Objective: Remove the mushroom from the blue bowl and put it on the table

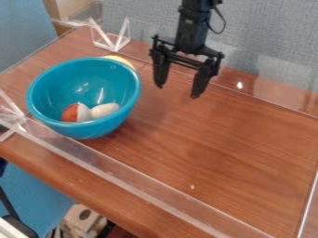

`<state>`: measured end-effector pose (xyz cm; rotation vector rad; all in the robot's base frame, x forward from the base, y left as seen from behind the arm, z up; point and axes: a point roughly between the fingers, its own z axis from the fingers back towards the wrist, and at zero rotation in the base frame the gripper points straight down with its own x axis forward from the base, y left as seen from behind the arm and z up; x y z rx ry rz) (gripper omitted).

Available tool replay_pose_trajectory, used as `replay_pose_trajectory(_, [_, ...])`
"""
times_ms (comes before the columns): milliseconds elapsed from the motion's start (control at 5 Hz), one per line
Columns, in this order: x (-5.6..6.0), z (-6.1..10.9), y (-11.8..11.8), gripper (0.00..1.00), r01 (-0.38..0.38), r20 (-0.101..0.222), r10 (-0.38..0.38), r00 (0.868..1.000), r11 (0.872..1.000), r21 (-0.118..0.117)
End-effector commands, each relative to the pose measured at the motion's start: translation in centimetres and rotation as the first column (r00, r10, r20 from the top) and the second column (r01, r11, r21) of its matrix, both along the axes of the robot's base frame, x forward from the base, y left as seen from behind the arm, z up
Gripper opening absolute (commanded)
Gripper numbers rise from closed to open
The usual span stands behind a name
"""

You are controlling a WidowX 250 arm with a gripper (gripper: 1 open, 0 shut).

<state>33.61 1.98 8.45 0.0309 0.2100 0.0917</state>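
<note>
The blue bowl (84, 96) sits on the left side of the table (211, 139). Inside it lies the mushroom (78, 112), its reddish-brown cap to the left, with a pale rounded piece (106, 110) beside it that may be its stem. My gripper (181, 83) hangs above the table to the right of the bowl, behind its rim, pointing down. Its two dark fingers (162, 76) stand wide open with nothing between them.
Low clear acrylic walls (149, 191) edge the tabletop. A yellow object (119, 60) peeks out behind the bowl's far rim. Clear acrylic pieces (110, 35) stand at the back left corner. A grey-blue wall is behind.
</note>
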Motion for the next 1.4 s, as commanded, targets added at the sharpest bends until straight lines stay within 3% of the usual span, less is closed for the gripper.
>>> replay_pose_trajectory(0, [0.7, 3.2, -0.1, 1.00, -0.001, 0.096, 0.001, 0.995, 1.000, 0.007])
replay_pose_trajectory(200, [1.6, 3.0, -0.8, 1.00, 0.006, 0.100, -0.006, 0.995, 1.000, 0.003])
replay_pose_trajectory(800, [0.2, 2.8, 0.3, 1.00, -0.015, 0.077, 0.014, 0.997, 1.000, 0.012])
replay_pose_trajectory(1200, [1.6, 2.6, -1.0, 1.00, 0.000, 0.084, 0.000, 0.996, 1.000, 0.006])
